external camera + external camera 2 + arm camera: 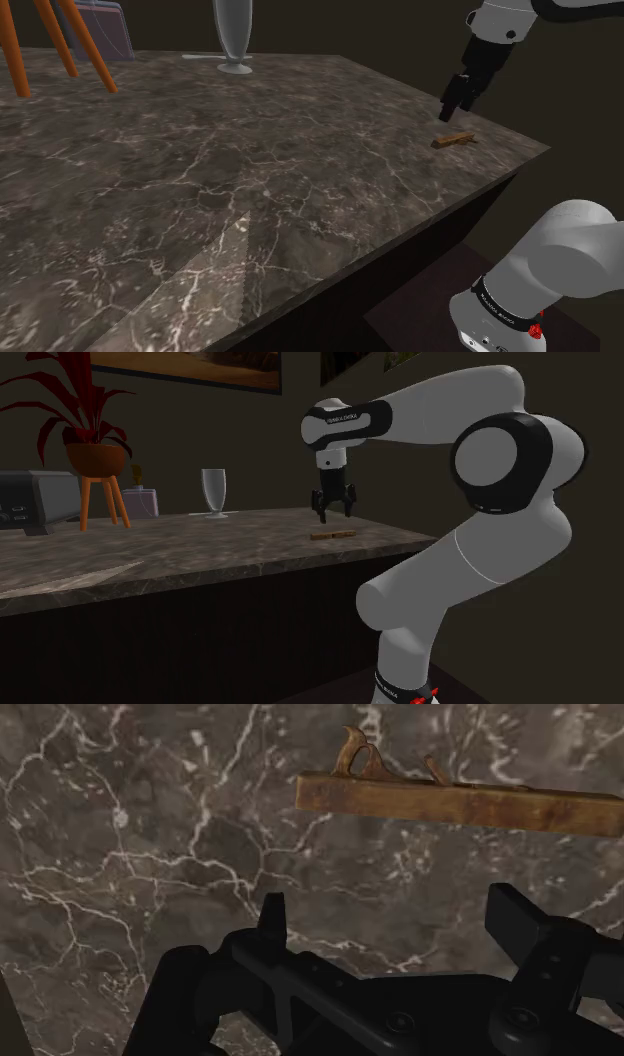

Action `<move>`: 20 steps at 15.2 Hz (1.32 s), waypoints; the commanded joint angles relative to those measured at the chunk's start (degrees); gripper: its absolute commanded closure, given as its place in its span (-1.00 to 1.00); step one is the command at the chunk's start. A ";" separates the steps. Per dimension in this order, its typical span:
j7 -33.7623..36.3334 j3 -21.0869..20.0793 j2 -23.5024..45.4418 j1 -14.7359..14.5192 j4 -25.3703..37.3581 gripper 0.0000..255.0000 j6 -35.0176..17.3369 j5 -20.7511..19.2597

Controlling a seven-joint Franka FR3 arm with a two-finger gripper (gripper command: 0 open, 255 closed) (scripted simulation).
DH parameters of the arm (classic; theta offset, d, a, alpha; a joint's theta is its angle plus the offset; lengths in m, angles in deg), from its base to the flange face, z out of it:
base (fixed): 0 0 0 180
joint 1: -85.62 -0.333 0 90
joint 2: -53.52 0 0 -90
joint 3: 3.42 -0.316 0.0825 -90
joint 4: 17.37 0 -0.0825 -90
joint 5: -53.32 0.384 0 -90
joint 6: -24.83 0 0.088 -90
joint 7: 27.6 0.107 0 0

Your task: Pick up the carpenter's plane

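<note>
Carpenter's plane [460, 802]: long brown wood-like bar, flat on veined tabletop [250, 200] near corner, below hand [390, 919], untouched. Hand released, jaws spread, empty. Likely rigid, fairly heavy, sturdy; best pinched across narrow sides at mid-length.

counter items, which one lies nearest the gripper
The brown carpenter's plane, lying flat near the counter's corner right by the open gripper; the glass and orange-legged plant stand are far off.
</note>
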 commanded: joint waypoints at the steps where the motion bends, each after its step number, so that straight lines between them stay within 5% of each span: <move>1: 0.00 0.00 0.00 0.00 0.00 -1.00 0.00 0.00; 5: -27.78 10.75 -17.19 -10.38 -9.18 -1.00 -0.64 -2.76; 15: -27.64 11.74 -20.13 -10.28 -16.30 -1.00 -4.89 -3.76; 16: -27.67 11.78 -20.07 -10.28 -16.26 1.00 -4.92 -3.78; 20: -27.68 11.81 -20.15 -10.26 -16.36 1.00 -4.94 -3.81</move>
